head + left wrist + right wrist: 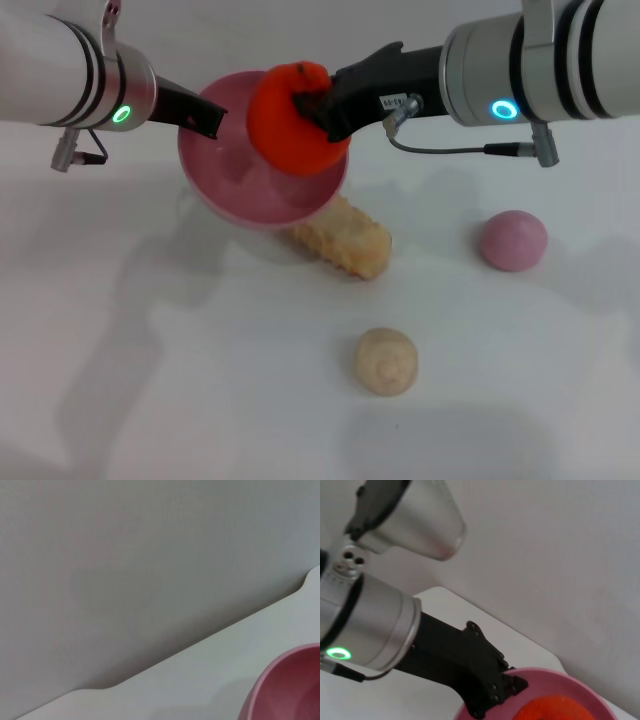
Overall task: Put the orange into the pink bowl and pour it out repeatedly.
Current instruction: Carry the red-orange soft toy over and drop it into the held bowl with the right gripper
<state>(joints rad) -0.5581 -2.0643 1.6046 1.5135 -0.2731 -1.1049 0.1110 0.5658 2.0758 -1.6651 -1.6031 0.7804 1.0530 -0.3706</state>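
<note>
White table [200, 400] carries 3 loose items. The pink bowl [235, 180] is lifted off it and tilted, its opening facing forward; the left pincer [205, 117] is clamped on the bowl's left rim. The orange [290, 125] sits at the bowl's upper right rim, gripped by the right pincer [318, 105], jaws closed around it. A yellowish bread-shaped toy [345, 240] lies just beneath the bowl. A pale pink ball [513, 240] lies well to the right. A beige ball [386, 361] lies nearest the front.

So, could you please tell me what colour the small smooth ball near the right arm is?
Pale pink ball, clearest in the head view.
</note>
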